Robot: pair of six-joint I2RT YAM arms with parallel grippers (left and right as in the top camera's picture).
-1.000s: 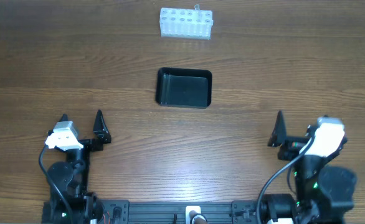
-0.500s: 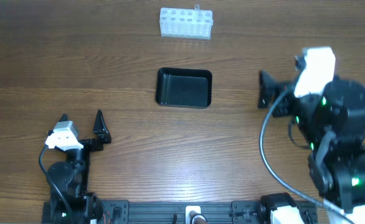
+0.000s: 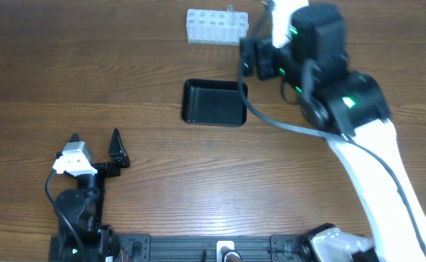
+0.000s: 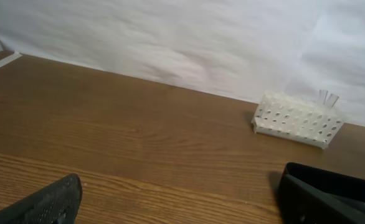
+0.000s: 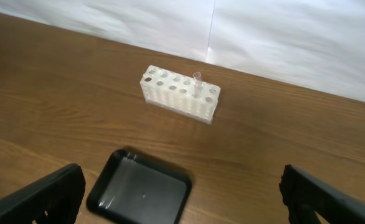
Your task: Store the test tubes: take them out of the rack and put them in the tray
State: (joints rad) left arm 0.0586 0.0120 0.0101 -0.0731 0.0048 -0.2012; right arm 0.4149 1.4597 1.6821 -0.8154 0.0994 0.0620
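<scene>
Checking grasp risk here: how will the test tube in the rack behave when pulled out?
The test tube looks thin and clear, so it is probably light, slippery and breakable. Standing upright near one end of the rack, it should lift straight out, though the rack might tip with it. Being round, it would likely roll in the flat tray.

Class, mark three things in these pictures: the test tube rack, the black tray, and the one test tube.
test tube rack (image 3: 216, 28), top view, middle of its holed top.
black tray (image 3: 186, 102), top view, its left-hand wall.
test tube (image 5: 197, 77), right wrist view, its open upper end.
</scene>
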